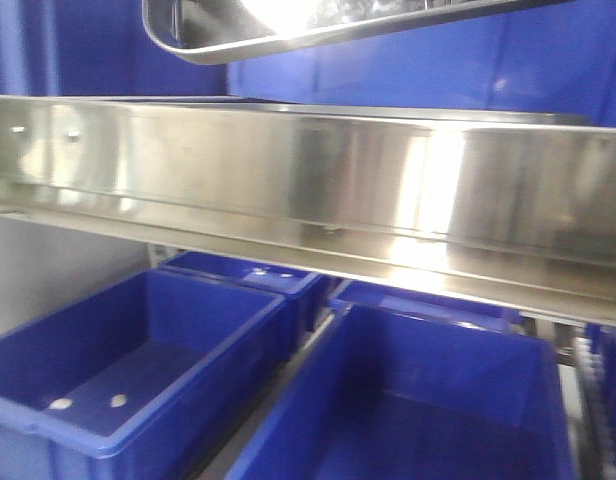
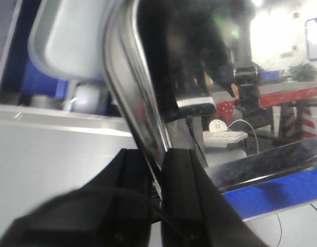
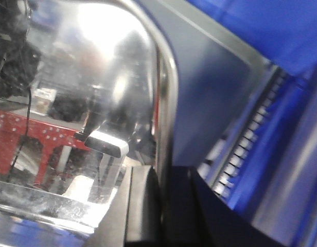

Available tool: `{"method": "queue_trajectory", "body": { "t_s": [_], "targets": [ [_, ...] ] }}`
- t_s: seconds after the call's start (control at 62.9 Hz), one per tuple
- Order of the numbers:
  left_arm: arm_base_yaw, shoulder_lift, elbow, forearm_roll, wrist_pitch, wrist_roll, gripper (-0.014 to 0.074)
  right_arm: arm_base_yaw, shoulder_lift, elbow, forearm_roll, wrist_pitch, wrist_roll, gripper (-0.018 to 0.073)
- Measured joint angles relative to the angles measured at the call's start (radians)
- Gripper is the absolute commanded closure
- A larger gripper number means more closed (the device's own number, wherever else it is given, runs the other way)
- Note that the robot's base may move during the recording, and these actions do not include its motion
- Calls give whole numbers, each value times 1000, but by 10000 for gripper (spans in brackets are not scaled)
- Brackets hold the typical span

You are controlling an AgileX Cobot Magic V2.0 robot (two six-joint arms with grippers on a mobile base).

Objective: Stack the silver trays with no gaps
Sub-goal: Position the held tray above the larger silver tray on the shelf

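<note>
Silver tray (image 1: 288, 35) hangs tilted in the air above the front edge of the worktop, over most of the steel shelf rail (image 1: 308, 190), touching nothing beneath it. The left gripper (image 2: 156, 167) is pinching the tray's rolled rim between its black fingers, and the right gripper (image 3: 163, 177) is clamped on the rim of the opposite side, so both arms carry it together. By my reading the pick-up and lift are done, while the stacking itself is not: the tray has yet to be lowered and seated flush into another. A thin steel edge shows just behind the rail's top, but I cannot tell whether that is the tray meant to receive it. Below the worktop's front edge stand the blue bins (image 1: 118, 380), which play no part in this.
</note>
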Motion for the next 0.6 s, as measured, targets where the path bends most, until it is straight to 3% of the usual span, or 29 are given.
{"method": "queue_trajectory", "body": {
  "t_s": [0.605],
  "targets": [
    [0,0,0,-2,0,0,645,0,0,0,0,0,0,503]
  ]
}}
